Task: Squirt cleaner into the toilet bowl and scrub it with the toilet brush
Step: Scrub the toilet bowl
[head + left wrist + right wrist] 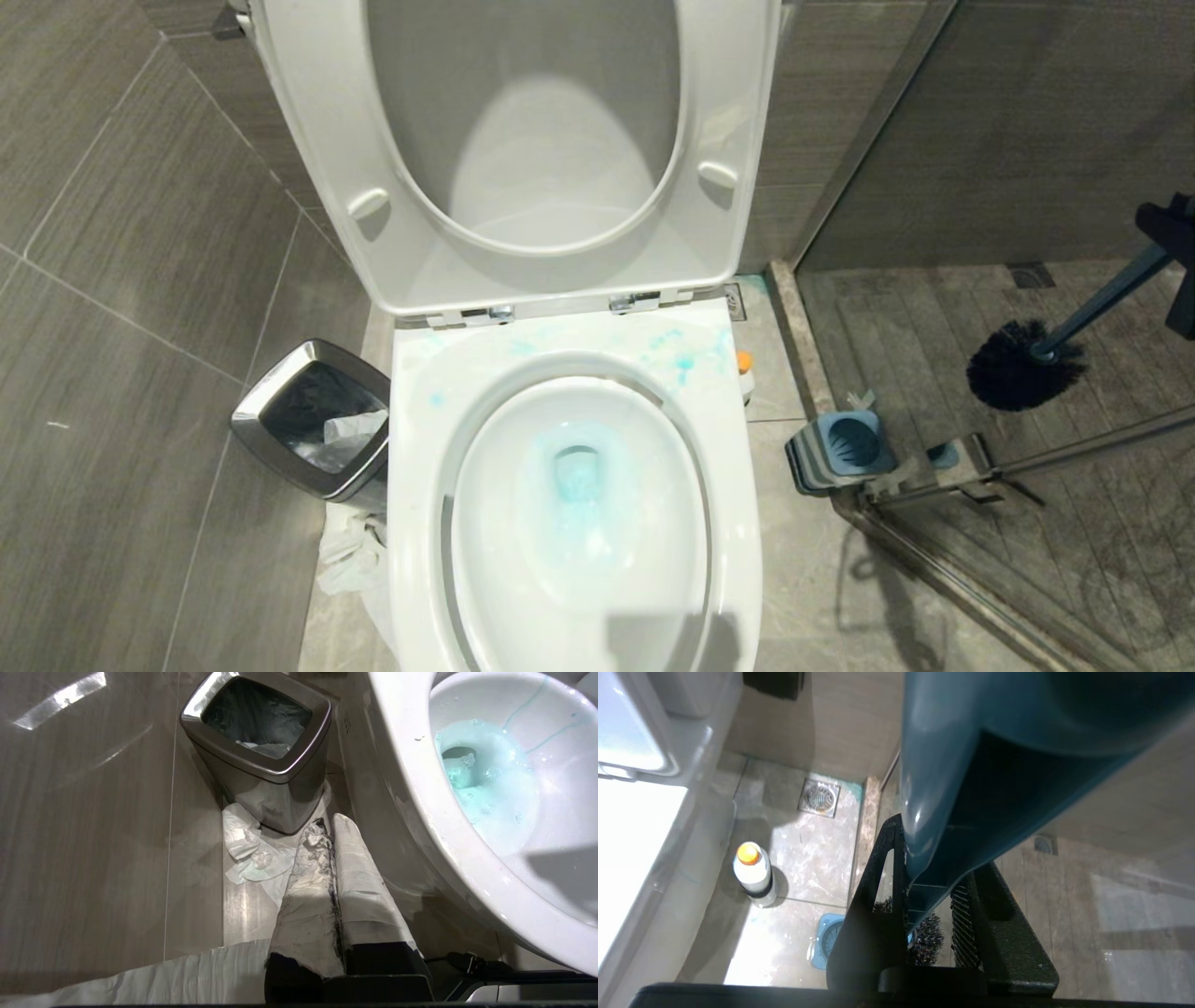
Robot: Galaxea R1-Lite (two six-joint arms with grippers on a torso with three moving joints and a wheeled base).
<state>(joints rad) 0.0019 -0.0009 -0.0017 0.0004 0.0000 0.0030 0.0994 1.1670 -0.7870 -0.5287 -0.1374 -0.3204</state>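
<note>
The right gripper (pixel 1178 245) is clamped on the handle of the toilet brush (pixel 1102 308). The handle slants down and away from the fingers, so the black bristles hang over the shower floor. The toilet bowl (pixel 579 523), already streaked blue, lies well off to the bristle side. The left gripper (pixel 332 828) is squeezed shut, empty, beside the bowl.

We are looking at a bathroom: a glossy white ceramic toilet bowl (pixel 574 523) is standing with its seat raised against grey tiled walls (pixel 121 187), a small steel waste bin (pixel 317 420) is sitting left, and a glass-doored shower floor (pixel 1027 523) is lying right.
</note>
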